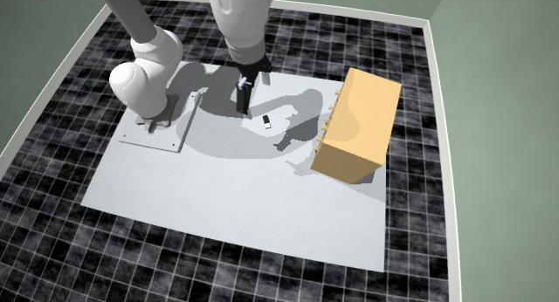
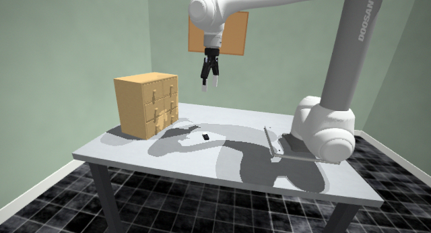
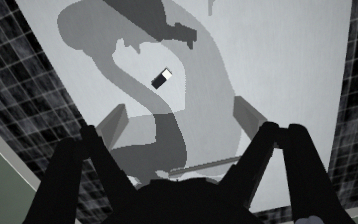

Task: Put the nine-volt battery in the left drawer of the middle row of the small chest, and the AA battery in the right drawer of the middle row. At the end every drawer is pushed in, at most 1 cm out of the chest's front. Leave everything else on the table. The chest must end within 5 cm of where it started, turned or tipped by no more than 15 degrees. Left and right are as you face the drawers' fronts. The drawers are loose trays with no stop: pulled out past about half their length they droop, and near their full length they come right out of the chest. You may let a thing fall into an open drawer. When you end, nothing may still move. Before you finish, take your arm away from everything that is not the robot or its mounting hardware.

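The small wooden chest (image 1: 362, 119) (image 2: 131, 105) stands at one end of the table with its knobbed drawer fronts (image 2: 161, 105) facing the middle; all its drawers look pushed in. A small black block with a white end, seemingly the nine-volt battery (image 1: 266, 121) (image 2: 205, 137) (image 3: 162, 78), lies flat on the table top in front of the chest. I see no AA battery in any view. My gripper (image 1: 254, 96) (image 2: 209, 85) (image 3: 179, 109) hangs high above the table, pointing down, open wide and empty, a little to the arm-base side of the battery.
The arm's white base (image 1: 144, 84) (image 2: 323, 132) sits on a thin grey mounting plate (image 1: 153, 138) (image 2: 273, 145) at the table's other end. An orange board (image 2: 236, 34) hangs on the back wall. The table (image 1: 244, 206) (image 2: 209, 172) stands on a dark tiled floor.
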